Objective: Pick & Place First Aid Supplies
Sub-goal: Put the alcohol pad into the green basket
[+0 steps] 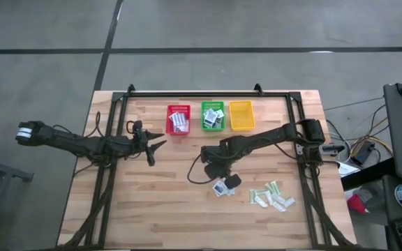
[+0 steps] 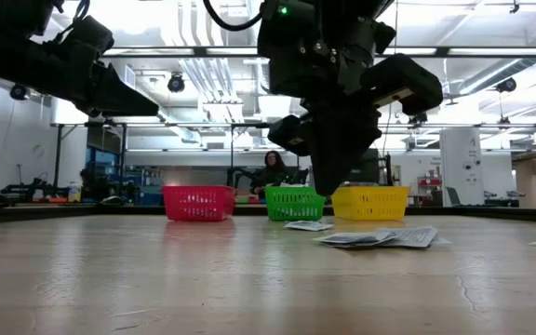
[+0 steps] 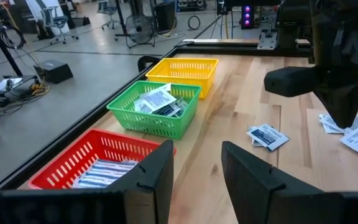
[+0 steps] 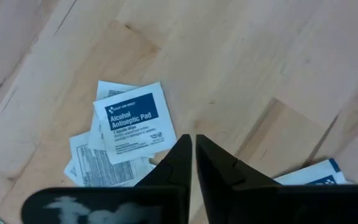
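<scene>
From above, three baskets sat in a row near the far edge of the wooden table [image 1: 152, 209]: a red basket [image 1: 179, 119], a green basket [image 1: 213, 116] and a yellow basket [image 1: 241, 115], the first two holding packets. The right claw [image 1: 222, 173] hovered mid-table, with a small cluster of alcohol pads [image 1: 223, 187] just beneath it and a scatter of pale green strips [image 1: 272, 195] off to its outer side. The left claw [image 1: 155, 146] waited well apart, pointing toward the red basket. At table level, the right arm hung down from above in front of the three baskets, flat packets [image 2: 380, 238] lying near its tip; a bright workshop with ceiling lights and a seated person [image 2: 273, 167] showed behind. Through the left wrist camera, its two fingers [image 3: 157, 174] stood only partly open, gripping nothing, all three baskets ahead. Through the right wrist camera, the fingers [image 4: 182, 163] were nearly together with only a sliver of a gap and nothing between them, four or so pads stacked just beside the tips, one more [image 4: 309, 175] on the other side.
</scene>
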{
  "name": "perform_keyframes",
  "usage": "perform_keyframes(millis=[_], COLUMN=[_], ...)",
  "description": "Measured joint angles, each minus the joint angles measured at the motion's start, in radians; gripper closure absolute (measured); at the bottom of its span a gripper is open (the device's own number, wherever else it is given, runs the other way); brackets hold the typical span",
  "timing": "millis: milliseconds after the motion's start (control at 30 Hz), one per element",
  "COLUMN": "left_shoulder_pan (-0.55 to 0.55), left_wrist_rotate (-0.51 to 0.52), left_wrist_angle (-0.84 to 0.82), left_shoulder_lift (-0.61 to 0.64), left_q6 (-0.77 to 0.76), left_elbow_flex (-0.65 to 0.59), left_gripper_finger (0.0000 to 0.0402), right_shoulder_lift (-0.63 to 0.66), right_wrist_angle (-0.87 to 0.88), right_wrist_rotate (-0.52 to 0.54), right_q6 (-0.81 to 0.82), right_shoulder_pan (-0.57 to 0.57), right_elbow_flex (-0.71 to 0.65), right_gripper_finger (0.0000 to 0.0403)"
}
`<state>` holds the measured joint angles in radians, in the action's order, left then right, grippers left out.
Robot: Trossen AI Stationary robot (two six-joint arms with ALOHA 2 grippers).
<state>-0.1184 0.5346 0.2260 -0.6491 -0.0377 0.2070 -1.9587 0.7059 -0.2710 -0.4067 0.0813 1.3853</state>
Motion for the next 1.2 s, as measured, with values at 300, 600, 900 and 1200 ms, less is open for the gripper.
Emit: perform_keyframes(millis=[300,600,900,1200], left_shoulder_pan=[0.000,0.000,0.000,0.000], left_wrist_rotate=[-0.002,-0.002,-0.003,-0.003], left_wrist_angle=[-0.009,-0.010,-0.014,-0.026], left_shoulder_lift=[0.000,0.000,0.000,0.000], left_q6=[-0.017,-0.020,-0.019,-0.019], left_elbow_flex=[0.000,0.000,0.000,-0.004], left_gripper_finger=[0.0268,0.0268,0.0268,0.0268], right_shoulder_lift=[0.000,0.000,0.001,0.001], right_wrist_angle=[0.008,0.040,0.044,0.045], right_wrist_rotate=[0.023,0.125,0.171,0.186], right_q6=[0.046,0.045,0.098,0.146], right_shoulder_pan=[-0.002,-0.013,-0.050,-0.120], right_elbow_flex=[0.000,0.000,0.000,0.000], right_gripper_finger=[0.0297,0.0250,0.0226,0.0221])
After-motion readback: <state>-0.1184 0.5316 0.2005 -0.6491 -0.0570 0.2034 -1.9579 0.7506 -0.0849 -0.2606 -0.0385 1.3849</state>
